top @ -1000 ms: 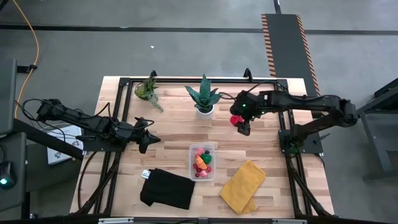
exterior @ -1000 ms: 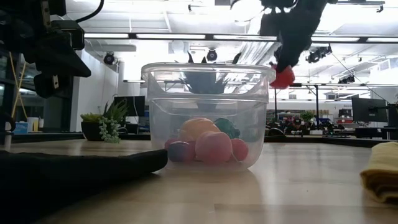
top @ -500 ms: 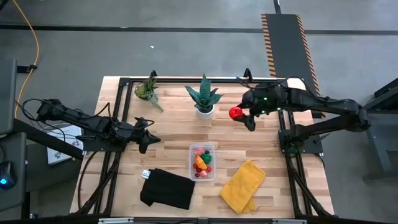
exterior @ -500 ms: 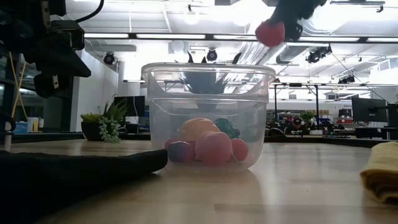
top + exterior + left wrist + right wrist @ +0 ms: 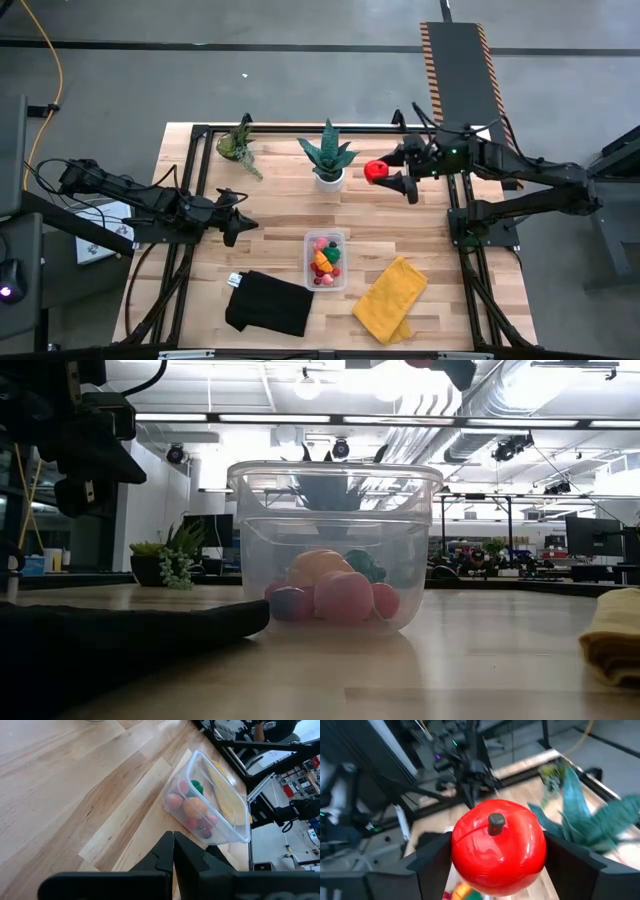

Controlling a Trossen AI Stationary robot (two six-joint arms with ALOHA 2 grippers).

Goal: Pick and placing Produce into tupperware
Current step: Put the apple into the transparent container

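the right gripper (image 5: pixel 392 178) has its two dark fingers (image 5: pixel 432 857) clenched on either side of a shiny round red toy fruit with a small dark stem (image 5: pixel 497 847), holding it up off the light wooden counter (image 5: pixel 270 215), near a spiky green potted plant in a white pot (image 5: pixel 327 157) at the far edge. the right arm reaches in from the right side of the counter. well apart from that fruit, toward the near middle of the counter, stands the small clear rectangular plastic tupperware with rounded corners (image 5: pixel 326 260); inside it lie several small toy produce pieces (image 5: pixel 335 592), pink, orange, green and red, resting on its floor. a crumpled yellow cloth (image 5: pixel 391 299) lies just to the right of the container, and a folded black cloth (image 5: pixel 268 303) lies to its left. the left gripper (image 5: pixel 240 217) hangs over the left part of the counter with its fingers pressed together on nothing, its wrist view looking across at the container. a smaller leafy potted plant (image 5: pixel 238 145) sits at the far left edge.
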